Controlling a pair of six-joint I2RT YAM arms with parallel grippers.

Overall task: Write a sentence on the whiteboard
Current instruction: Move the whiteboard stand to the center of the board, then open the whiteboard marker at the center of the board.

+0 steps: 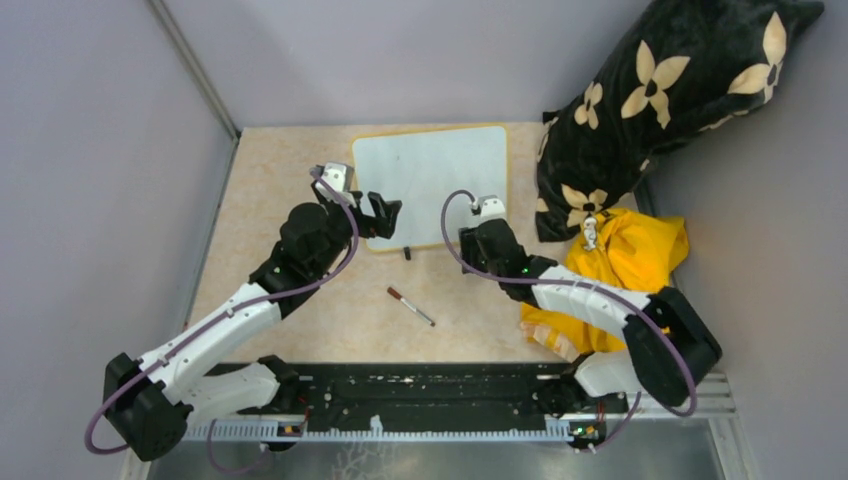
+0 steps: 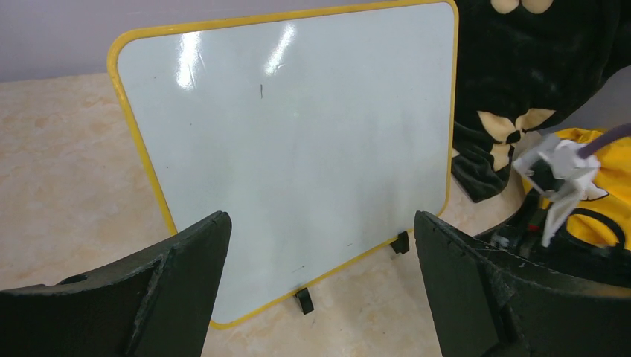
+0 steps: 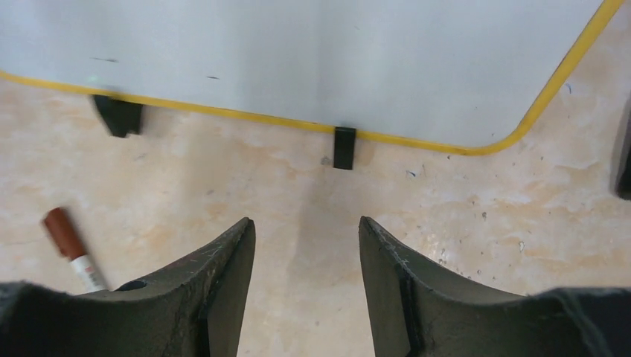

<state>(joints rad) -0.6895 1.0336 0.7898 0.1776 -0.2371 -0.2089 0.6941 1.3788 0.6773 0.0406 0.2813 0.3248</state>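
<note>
In the top view the board (image 1: 430, 170) is propped on the table (image 1: 280, 200) at 12 o'clock. A marker (image 1: 410, 306) lies loose at 6 from it, with a pillow (image 1: 650, 110) at 2 and a yellow cloth (image 1: 635, 255) at 3, partly behind my right arm (image 1: 560, 285). My left wrist view has the left gripper (image 2: 320, 216) spread wide and empty, facing the leaning board, whose white face carries one small tick (image 2: 261, 91). My right wrist view has the right gripper (image 3: 305, 223) parted over bare table, holding nothing, with the board's feet (image 3: 344, 147) at 12 and the marker at 8.
</note>
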